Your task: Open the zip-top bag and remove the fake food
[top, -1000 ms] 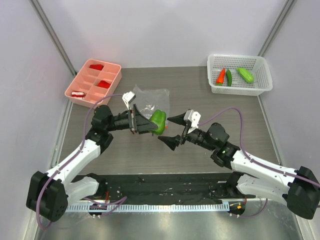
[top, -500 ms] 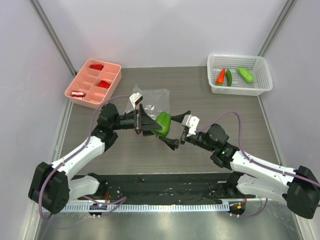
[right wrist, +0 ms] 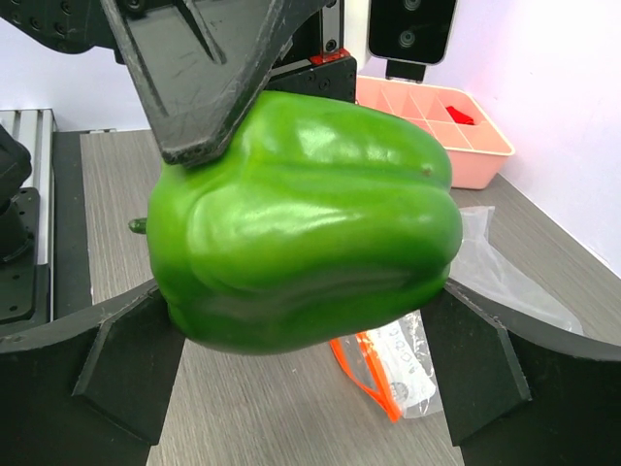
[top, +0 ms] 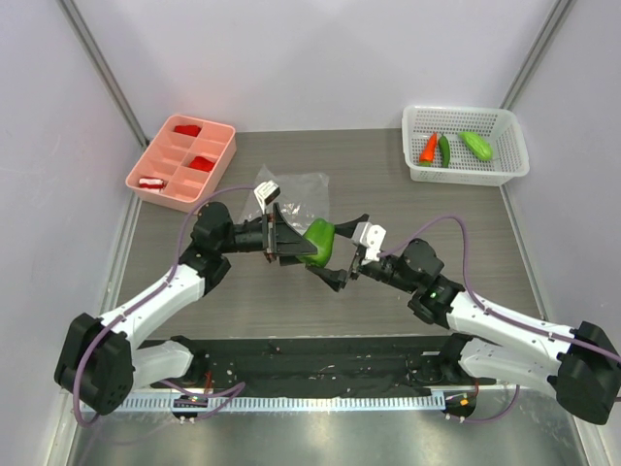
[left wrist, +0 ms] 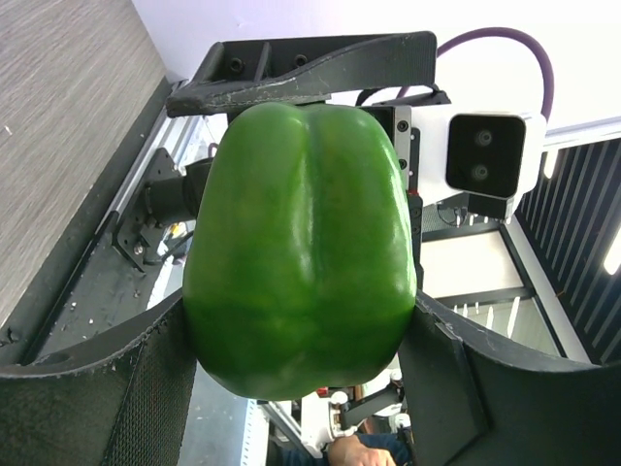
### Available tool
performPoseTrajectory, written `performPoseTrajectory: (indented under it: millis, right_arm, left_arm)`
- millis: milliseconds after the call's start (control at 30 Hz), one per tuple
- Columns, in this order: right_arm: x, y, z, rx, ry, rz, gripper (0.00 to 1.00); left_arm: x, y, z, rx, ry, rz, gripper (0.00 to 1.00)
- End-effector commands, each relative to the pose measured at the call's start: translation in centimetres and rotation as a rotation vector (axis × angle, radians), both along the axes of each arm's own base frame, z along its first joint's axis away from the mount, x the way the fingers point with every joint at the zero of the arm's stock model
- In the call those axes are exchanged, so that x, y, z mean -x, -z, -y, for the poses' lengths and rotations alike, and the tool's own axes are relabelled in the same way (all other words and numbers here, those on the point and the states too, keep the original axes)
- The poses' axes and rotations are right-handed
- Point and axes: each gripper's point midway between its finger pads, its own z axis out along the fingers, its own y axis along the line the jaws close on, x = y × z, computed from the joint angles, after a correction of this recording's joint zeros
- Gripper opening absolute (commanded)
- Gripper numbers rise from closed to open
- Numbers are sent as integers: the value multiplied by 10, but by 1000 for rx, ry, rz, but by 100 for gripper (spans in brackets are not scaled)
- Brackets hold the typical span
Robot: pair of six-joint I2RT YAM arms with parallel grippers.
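- Desk (top: 388, 175): grey wood-grain top, matte.
- Back wall (top: 310, 58): plain pale lavender-white panel, evenly lit.
- Left wall (top: 49, 146) and right wall (top: 582, 223): same pale panels.
- Grey frame posts (top: 102, 73) in both rear corners.
- Near edge: black strip (top: 310, 354), then ribbed aluminium rail (top: 320, 400).
- Light soft, diffuse; shadows faint.

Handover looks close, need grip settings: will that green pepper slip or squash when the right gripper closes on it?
Probably slippery: the green pepper has glossy skin with bright highlights. Its rounded, lobed sides might squirt out from between flat jaws. It looks stiff, with no dent visible where the left gripper clamps it.
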Motion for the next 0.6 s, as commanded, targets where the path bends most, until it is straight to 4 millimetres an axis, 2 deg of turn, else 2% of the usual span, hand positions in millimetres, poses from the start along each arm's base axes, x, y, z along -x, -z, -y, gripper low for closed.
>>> performPoseTrajectory:
  millis: [0,167,333,467,500,567]
  right_arm:
    - [8,-44,-9,-84,-73,39,100]
    - [7,-43,-6,-86,-54,19,100]
    - [5,-49,-3,-108,-34,-3,99]
    - [3,-49,-4,-106,-29,-8,86]
    - [3,-48,-4,-105,-28,-10,78]
    - [3,-49,-4,-108,-26,-13,73]
  left_arm:
    - [12,-3,3,13,63,39,34]
    - [12,-3,3,10,62,42,34]
    - [13,3,4,-5,71,36,33]
    - [14,6,5,-10,72,30,34]
    - [15,7,5,-10,72,31,35]
    - [14,6,5,-12,71,33,39]
